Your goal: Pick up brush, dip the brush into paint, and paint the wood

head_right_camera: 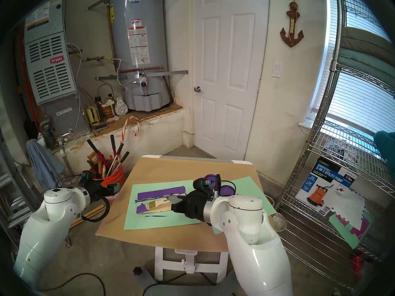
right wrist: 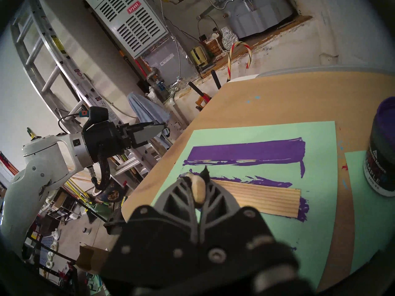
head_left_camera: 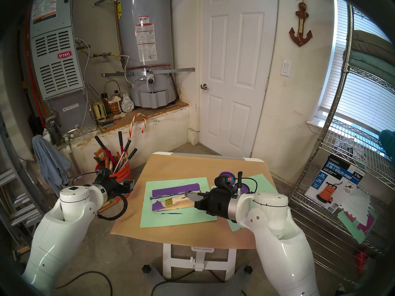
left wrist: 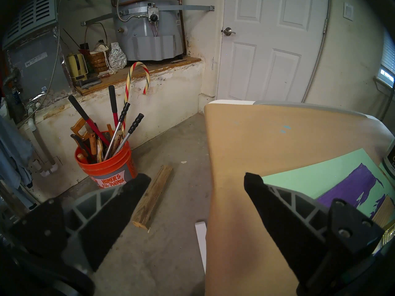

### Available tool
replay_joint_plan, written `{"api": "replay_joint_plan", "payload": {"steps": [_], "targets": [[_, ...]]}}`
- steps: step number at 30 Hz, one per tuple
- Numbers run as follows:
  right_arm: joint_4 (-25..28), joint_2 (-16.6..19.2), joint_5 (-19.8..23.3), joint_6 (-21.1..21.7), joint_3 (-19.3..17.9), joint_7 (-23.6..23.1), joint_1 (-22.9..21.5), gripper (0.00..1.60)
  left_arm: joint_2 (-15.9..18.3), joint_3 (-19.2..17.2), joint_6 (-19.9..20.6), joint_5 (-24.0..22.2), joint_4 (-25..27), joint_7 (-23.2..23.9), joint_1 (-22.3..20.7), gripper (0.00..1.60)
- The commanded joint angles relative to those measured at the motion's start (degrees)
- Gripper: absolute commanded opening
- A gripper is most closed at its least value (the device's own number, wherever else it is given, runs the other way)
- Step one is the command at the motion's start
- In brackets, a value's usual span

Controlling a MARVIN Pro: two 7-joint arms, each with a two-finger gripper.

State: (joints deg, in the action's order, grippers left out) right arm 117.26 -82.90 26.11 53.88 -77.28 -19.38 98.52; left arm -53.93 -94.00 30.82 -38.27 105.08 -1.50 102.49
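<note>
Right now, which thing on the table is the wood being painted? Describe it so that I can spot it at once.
On the table covered in brown paper lies a large green sheet. The wood is the narrow ribbed strip near its middle, just nearer than the wood strip already painted purple, under the brush in the right gripper. Unlike that strip it is pale tan, purple only at its left end.

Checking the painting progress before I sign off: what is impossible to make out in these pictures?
- Head views: paint level, hidden behind the right gripper.
- Right wrist view: brush bristles, hidden by its gripper.
- Left wrist view: wood cut off by a finger and the rim.
- Head views: handle lettering too small.
</note>
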Motion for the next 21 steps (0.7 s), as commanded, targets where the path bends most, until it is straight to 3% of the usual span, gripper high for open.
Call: {"api": "replay_joint_plan", "payload": {"steps": [1,21], "targets": [[1.37,0.33,-0.80,-0.14,0.61,0.52,0.00,0.00,0.07,-0.55,-0.10,-0.13,0.85,-0.08,-0.22,1.60],[2.09,2.24,-1.73,0.05,-0.28,-0.37,-0.18,0.00,0.07,-0.54,-0.10,-0.13,0.85,-0.08,-0.22,1.60]]}}
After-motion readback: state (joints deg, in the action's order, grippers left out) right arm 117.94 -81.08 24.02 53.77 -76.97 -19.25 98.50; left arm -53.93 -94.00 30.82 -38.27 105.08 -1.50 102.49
